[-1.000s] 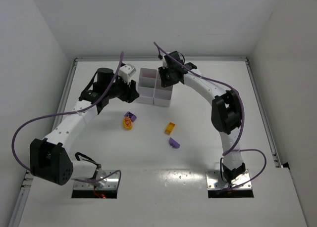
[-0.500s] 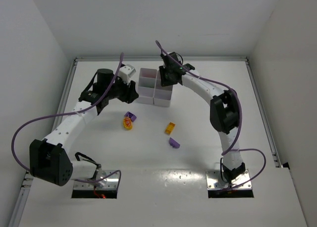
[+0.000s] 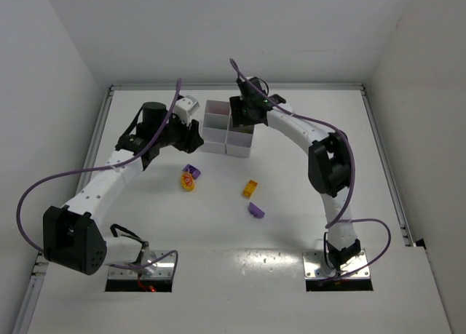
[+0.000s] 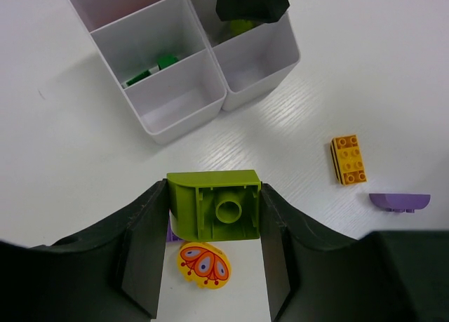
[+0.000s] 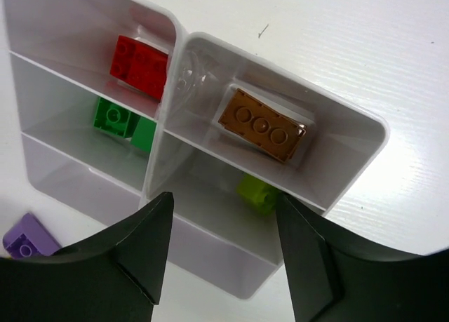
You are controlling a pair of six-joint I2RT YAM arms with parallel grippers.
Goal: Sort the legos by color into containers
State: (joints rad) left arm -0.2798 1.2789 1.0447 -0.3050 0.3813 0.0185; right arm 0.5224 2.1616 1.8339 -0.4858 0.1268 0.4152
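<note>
White table (image 3: 218, 221) between plain white walls (image 3: 218, 28).

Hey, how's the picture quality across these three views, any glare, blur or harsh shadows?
Top view: even soft light, faint shadows, slight sheen on the table near the bases. Left wrist view: lime brick sharp, left fingers dark. Right wrist view: glare on the middle wall of the tray, right fingers dark too.

We see smooth, glossy plastic on the lime-green lego (image 4: 213, 213), semi-translucent white plastic in the containers (image 5: 210, 255), and a matt, finely grained white table (image 4: 393, 69).
</note>
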